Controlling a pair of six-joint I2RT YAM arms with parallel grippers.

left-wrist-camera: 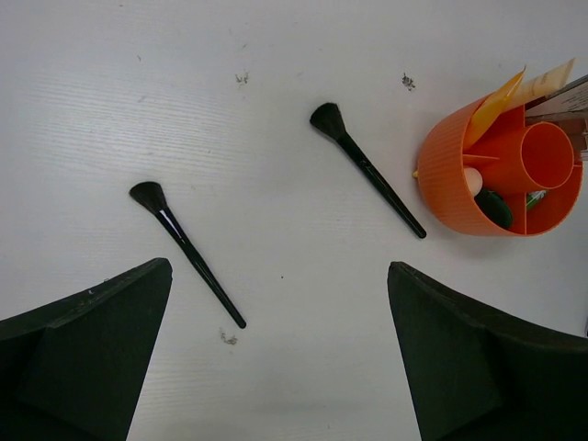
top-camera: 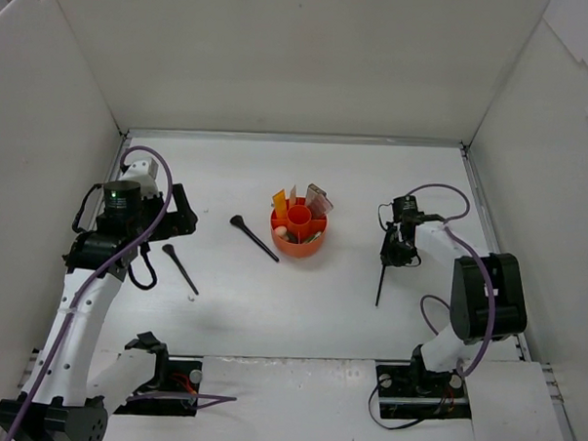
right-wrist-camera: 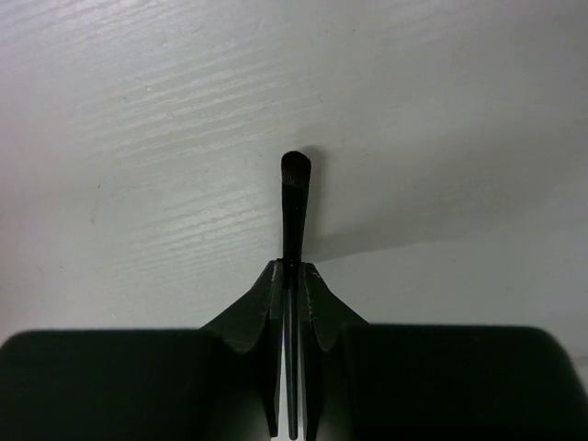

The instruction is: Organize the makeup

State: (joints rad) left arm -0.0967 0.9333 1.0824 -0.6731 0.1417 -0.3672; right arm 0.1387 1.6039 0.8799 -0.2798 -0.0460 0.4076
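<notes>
Thin black brush (right-wrist-camera: 294, 202), pinched in right end effector (right-wrist-camera: 292, 272), bristles forward

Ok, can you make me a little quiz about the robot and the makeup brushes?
1. True or false: the right gripper is shut on a thin black brush.
2. How many loose brushes lie on the table, left of the orange holder?
3. The left gripper is: A) open and empty, B) holding a brush, C) inside the holder.
Key: 1 true; 2 two; 3 A.
</notes>
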